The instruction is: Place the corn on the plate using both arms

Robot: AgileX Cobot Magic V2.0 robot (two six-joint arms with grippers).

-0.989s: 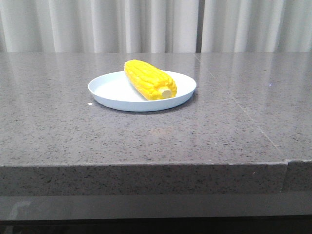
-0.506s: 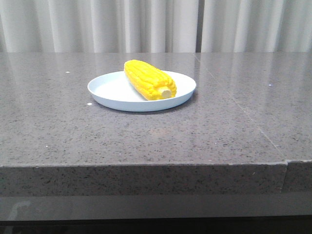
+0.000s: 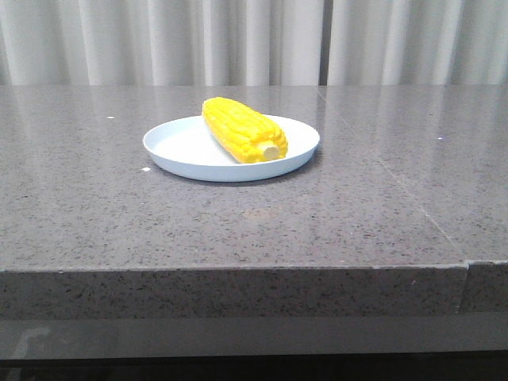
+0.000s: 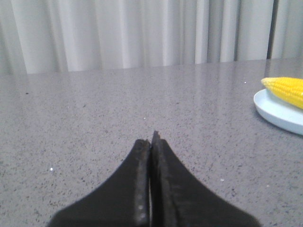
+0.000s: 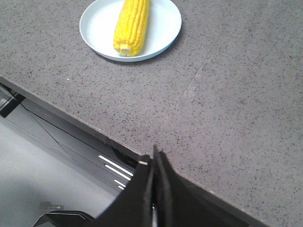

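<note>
Nearest the table's [image 3: 238, 230] front edge, the right hand [image 5: 154, 163] hangs with fingers pressed together, empty, well apart from the plate [image 5: 94, 23]. Over the table, also well short of the plate [image 4: 279, 116], the left hand [image 4: 152, 142] is closed on nothing. Beyond them the corn [image 3: 242, 129] lies on the plate [image 3: 178, 147], pale stub facing the front edge

The corn [image 3: 242, 129] lies on the plate [image 3: 182, 151], which sits on the table [image 3: 238, 222] before the curtain [image 3: 238, 40].
</note>
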